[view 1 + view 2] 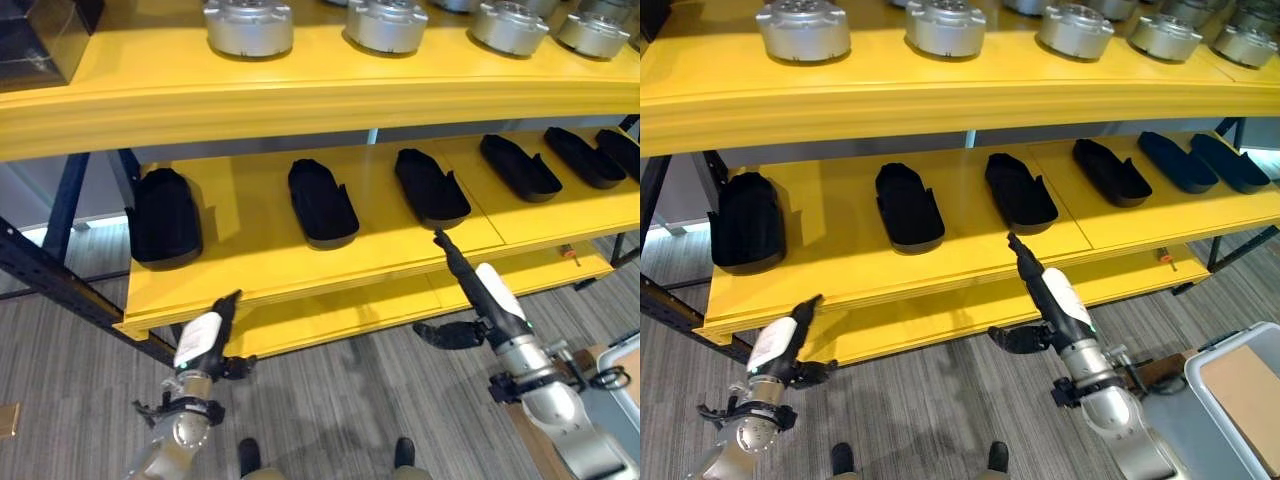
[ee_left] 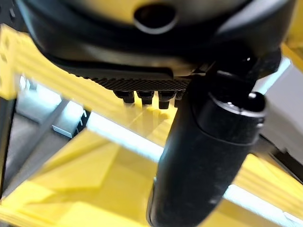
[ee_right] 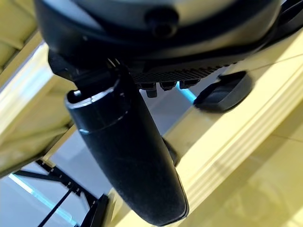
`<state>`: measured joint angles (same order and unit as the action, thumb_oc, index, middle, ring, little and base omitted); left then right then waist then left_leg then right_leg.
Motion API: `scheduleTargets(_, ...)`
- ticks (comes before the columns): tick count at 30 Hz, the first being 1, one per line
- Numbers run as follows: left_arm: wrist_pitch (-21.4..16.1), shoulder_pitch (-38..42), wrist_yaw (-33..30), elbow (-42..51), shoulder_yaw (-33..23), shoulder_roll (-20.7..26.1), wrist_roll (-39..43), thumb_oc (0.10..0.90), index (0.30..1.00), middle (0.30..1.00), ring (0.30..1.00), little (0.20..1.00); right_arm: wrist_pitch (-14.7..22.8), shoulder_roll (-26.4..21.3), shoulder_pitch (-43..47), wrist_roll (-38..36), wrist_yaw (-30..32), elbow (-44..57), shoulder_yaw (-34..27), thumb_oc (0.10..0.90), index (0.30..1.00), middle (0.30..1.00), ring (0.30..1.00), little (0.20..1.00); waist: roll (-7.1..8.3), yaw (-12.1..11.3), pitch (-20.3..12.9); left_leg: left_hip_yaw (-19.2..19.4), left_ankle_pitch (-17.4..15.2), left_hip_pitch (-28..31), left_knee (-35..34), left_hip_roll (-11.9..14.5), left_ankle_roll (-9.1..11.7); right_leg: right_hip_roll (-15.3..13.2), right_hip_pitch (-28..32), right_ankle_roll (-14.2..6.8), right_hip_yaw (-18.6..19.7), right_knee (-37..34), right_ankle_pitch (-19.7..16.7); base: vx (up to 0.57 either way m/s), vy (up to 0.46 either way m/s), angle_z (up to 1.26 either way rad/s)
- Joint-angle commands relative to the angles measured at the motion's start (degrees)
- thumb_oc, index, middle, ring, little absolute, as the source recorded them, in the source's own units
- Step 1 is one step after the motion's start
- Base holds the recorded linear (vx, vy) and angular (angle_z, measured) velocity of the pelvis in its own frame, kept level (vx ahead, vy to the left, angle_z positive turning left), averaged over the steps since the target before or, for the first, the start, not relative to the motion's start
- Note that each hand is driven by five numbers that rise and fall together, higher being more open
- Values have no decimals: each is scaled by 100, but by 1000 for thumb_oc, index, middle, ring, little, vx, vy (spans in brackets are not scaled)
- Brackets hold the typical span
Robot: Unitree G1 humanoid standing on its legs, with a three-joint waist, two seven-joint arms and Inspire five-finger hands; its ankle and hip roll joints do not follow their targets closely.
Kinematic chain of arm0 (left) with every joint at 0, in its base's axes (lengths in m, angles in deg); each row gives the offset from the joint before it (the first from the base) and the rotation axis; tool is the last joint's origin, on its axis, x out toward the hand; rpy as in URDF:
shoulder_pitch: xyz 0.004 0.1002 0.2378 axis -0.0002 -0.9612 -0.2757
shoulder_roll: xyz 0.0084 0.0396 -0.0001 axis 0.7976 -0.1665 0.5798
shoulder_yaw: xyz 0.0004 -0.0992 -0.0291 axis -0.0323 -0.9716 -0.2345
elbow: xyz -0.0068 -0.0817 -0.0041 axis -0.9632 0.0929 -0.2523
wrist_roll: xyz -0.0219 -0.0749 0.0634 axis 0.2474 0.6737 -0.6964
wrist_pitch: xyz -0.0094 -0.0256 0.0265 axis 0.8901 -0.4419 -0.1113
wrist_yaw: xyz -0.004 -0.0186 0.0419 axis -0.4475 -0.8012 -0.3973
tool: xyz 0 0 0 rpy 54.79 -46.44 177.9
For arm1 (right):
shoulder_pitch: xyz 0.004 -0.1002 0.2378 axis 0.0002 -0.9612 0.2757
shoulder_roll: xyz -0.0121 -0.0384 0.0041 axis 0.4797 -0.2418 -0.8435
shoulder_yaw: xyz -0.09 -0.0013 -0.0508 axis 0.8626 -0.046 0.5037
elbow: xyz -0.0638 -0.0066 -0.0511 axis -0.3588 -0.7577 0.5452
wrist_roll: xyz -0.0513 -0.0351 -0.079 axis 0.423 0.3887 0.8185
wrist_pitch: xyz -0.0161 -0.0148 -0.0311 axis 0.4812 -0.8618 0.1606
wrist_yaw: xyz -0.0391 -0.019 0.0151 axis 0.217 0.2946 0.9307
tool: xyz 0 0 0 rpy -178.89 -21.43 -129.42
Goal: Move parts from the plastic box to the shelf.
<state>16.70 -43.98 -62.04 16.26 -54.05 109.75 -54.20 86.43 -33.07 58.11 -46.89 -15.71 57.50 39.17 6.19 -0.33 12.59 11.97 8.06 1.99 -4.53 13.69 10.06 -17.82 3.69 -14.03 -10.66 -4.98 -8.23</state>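
Several black moulded parts lie in a row on the yellow middle shelf (image 1: 250,270), among them one at the left (image 1: 160,215), one in the middle (image 1: 322,200) and one further right (image 1: 430,187). My right hand (image 1: 480,290) reaches up with straight fingers, its tips at the shelf's front edge just below the third part, and it holds nothing. The right wrist view shows its thumb (image 3: 128,151) and a black part (image 3: 225,92) on the shelf beyond. My left hand (image 1: 205,335) is low at the left, under the shelf edge, open and empty. The grey plastic box (image 1: 1220,345) stands at the lower right.
Silver round parts (image 1: 248,27) line the yellow top shelf, with a black box (image 1: 45,35) at its left end. A lower yellow shelf (image 1: 330,320) sits beneath the middle one. Dark blue frame posts (image 1: 60,280) slant down at the left. The floor is grey planks.
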Motion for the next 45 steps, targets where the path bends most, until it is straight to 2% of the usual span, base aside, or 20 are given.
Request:
scheduleTargets(1, -439, 128, 231, 170, 60, 93, 198, 900, 1000, 1000, 1000, 1000, 203, 8, 772, 173, 236, 187, -119, 900, 1000, 1000, 1000, 1000, 99, 23, -162, 10, -374, 118, -32, -267, -463, 13, 76, 214, -103, 486, 329, 6, -34, 12)
scheduleTargets(7, -530, 89, 404, 426, 188, 219, 273, 900, 1000, 1000, 1000, 1000, -6, 89, 1736, 674, 212, -746, 697, 900, 1000, 1000, 1000, 1000, -3, -103, -128, -45, -351, 70, -37, -306, -463, 6, 69, 235, -135, 507, 351, 2, -15, 6)
scheduleTargets(10, -534, 65, 415, 442, 173, 237, 292, 900, 1000, 1000, 1000, 1000, -34, 126, 1970, 834, 217, -941, 896, 900, 1000, 1000, 1000, 1000, -30, -115, -82, -62, -336, 42, -36, -312, -466, 5, 50, 242, -141, 521, 358, -8, -5, 1)
scheduleTargets(17, -580, -11, 482, 625, 165, 396, 166, 900, 1000, 1000, 1000, 1000, -175, -21, 2684, 1872, 202, -1553, 1482, 900, 1000, 1000, 1000, 1000, -117, -238, 46, -125, -316, -42, -34, -360, -488, -37, 23, 254, -189, 534, 344, -15, -11, 10)
scheduleTargets(21, -566, -21, 472, 636, 128, 402, 135, 900, 1000, 1000, 1000, 1000, -203, 53, 2801, 1782, 160, -1723, 1524, 900, 1000, 1000, 1000, 1000, -127, -250, 102, -144, -311, -60, -36, -375, -494, -47, 12, 258, -200, 538, 340, -6, -4, 3)
scheduleTargets(30, -591, -102, 541, 770, 82, 502, 208, 900, 1000, 1000, 1000, 1000, -321, -161, 3769, 2575, 175, -2383, 2104, 900, 1000, 1000, 1000, 1000, -176, -409, 364, -210, -248, -203, -17, -407, -505, -76, -122, 274, -218, 634, 324, -16, -7, 5)
scheduleTargets(45, -520, -16, 468, 733, 73, 530, 302, 900, 1000, 1000, 1000, 1000, -466, 1, 4465, 2632, 260, -3052, 2453, 900, 1000, 1000, 1000, 1000, -277, -519, 662, -275, -164, -463, 23, -433, -527, -105, -429, 301, -191, 813, 327, -5, -1, 1)
